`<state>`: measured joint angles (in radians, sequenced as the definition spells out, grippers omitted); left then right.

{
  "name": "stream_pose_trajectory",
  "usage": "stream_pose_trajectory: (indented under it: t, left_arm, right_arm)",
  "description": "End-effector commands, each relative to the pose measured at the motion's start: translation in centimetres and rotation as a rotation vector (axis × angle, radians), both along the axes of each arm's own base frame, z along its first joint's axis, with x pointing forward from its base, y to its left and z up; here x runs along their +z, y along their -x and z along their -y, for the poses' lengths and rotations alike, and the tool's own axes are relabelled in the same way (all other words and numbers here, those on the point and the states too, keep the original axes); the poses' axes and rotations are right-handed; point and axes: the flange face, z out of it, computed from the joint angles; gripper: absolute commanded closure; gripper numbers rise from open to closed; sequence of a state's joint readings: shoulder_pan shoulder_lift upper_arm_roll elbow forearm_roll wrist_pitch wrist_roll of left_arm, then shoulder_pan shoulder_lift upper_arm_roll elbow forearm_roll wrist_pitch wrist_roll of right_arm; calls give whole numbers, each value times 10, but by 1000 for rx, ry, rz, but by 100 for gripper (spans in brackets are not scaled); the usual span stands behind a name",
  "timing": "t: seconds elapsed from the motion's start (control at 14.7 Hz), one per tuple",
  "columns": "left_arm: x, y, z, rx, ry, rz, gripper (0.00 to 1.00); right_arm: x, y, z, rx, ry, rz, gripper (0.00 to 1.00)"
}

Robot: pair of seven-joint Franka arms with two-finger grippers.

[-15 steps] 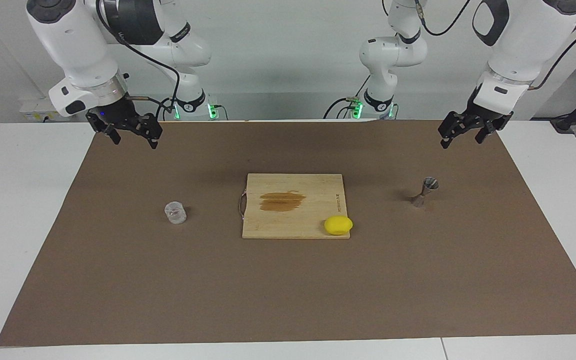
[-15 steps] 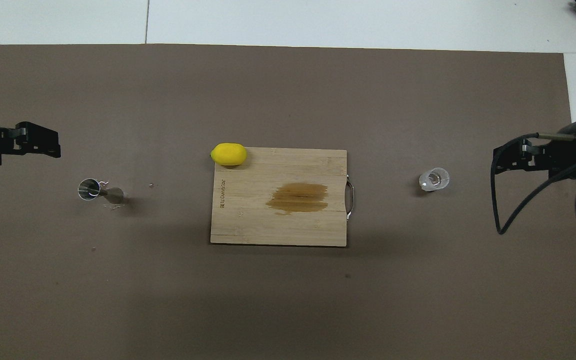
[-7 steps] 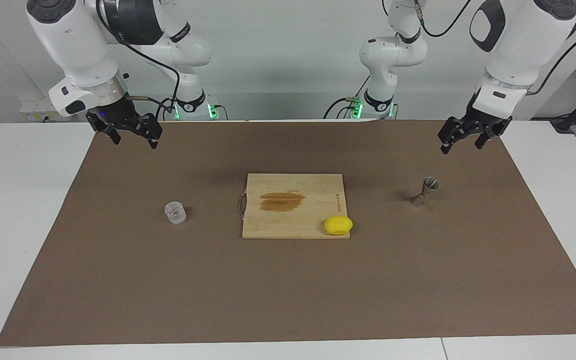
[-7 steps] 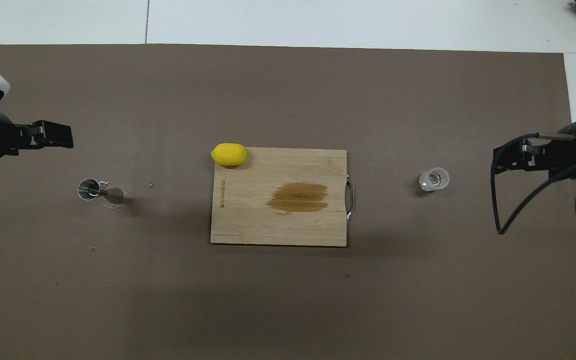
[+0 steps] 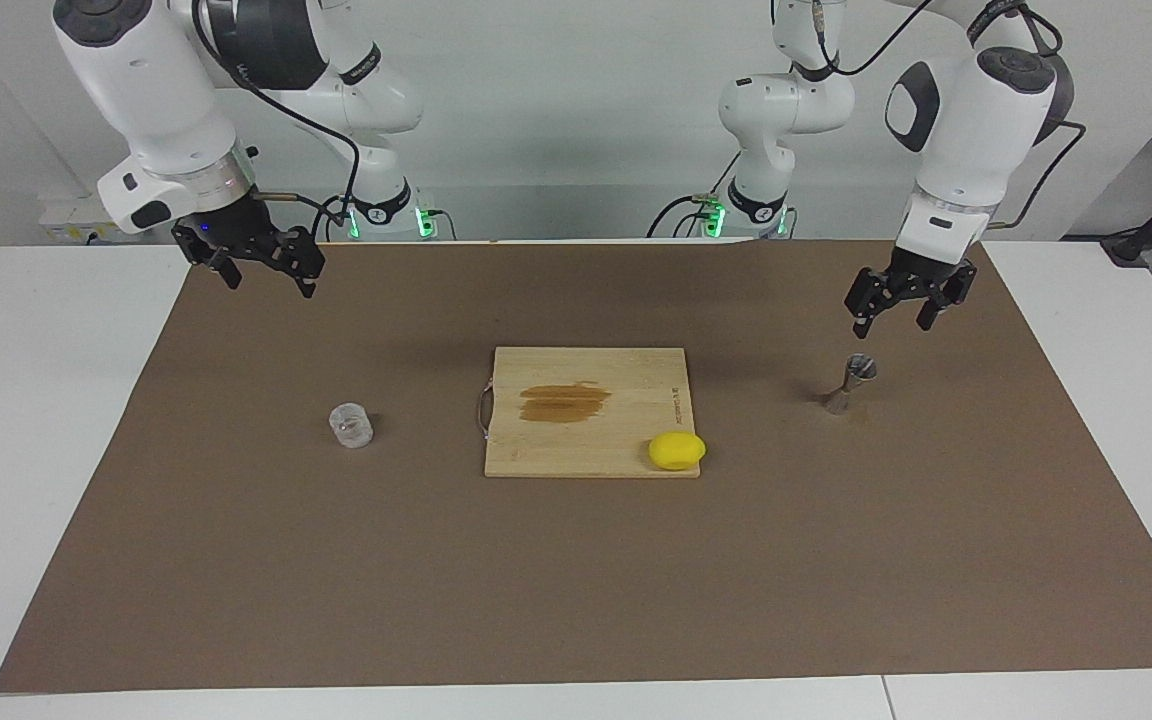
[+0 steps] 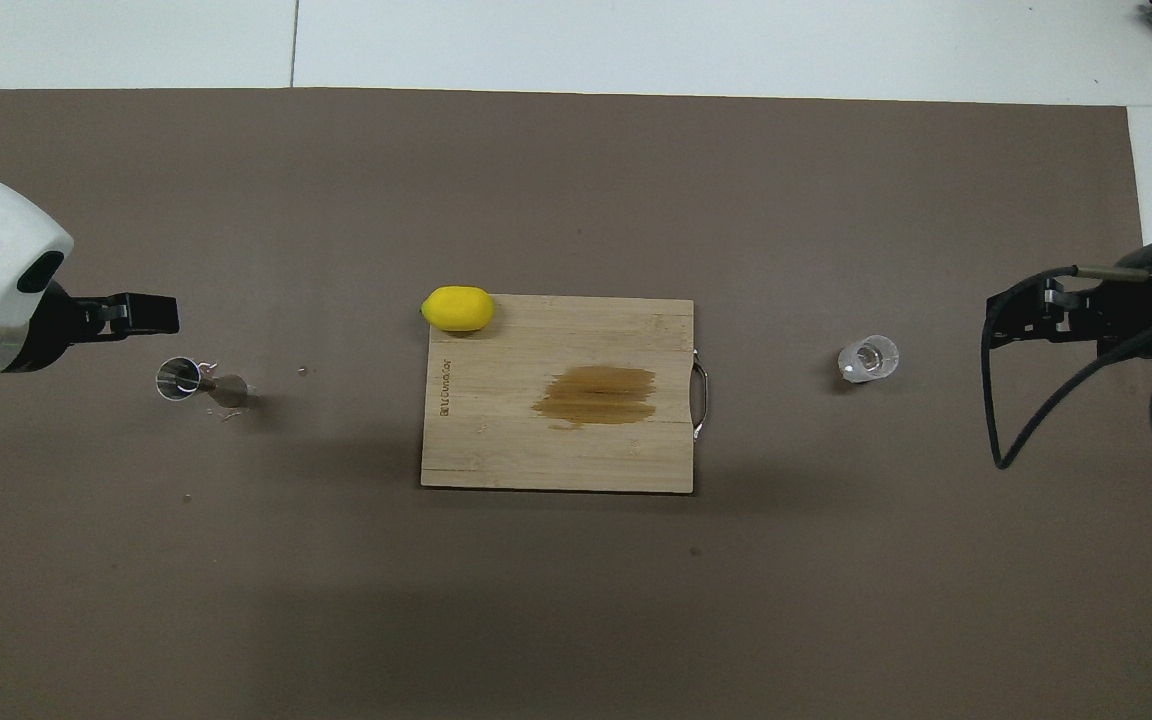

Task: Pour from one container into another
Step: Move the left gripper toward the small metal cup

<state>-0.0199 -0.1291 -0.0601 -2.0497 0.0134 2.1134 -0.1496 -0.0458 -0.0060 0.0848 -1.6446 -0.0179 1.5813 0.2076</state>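
At the left arm's end of the table, the metal jigger stands upright on its lower cone, long axis vertical and open mouth facing up; in the overhead view it looks tipped only because the camera sees it at a slant. The left tool hangs in the air high above it, fingers spread and pointing down, holding nothing. The clear cup sits upright near the right arm's end, mouth up, well apart from the jigger, with the bamboo cutting board between them and a lemon on the board's corner. The right tool waits high over the mat near the clear cup, fingers apart and empty.

The jigger is the risk, I judge: narrow at the waist, small in the foot and slick, so a finger that meets the rim or closes off-centre would likely topple it or spin it away. A grip on a sloping cone instead of the waist could squeeze it out of the fingers. Later, its small mouth leaves little margin for the cup's pour.
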Motion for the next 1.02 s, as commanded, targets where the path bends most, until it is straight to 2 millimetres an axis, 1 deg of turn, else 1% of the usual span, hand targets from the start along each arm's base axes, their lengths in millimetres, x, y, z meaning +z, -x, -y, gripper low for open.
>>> stream_pose_trajectory:
  t: [0.0,0.14,0.27,0.34,0.54,0.61,0.68,0.75,0.81,0.88,0.95]
  left_arm:
    - [-15,-3,-3,-10,-10,13,0]
    - [-9,-9,-3,-5,0,30,0]
    - [1,-11,3,-5,4,-27,0]
    - [4,-13,5,6,6,-26,0]
    - [6,-17,18,-23,10,18,0]
    - [2,-17,27,-45,8,17,0]
    - [-2,-16,45,-86,7,4,0]
    - [-1,-15,50,-99,9,12,0]
    - [-4,-14,51,-104,7,0,0]
    - [-2,-14,54,-113,7,3,0]
    - [0,-15,52,-110,7,7,0]
  right_arm:
    - [2,7,3,13,-23,-4,0]
    - [2,7,3,13,-23,-2,0]
    - [2,7,3,13,-23,-2,0]
    - [2,7,3,13,-23,-2,0]
    - [2,7,3,13,-23,-2,0]
    - [2,7,3,13,-23,-2,0]
    - [2,7,3,13,-23,-2,0]
    - [2,7,3,13,-23,-2,0]
    - [2,7,3,13,-23,-2,0]
    - [2,7,3,13,-23,-2,0]
    - [2,7,3,13,-23,-2,0]
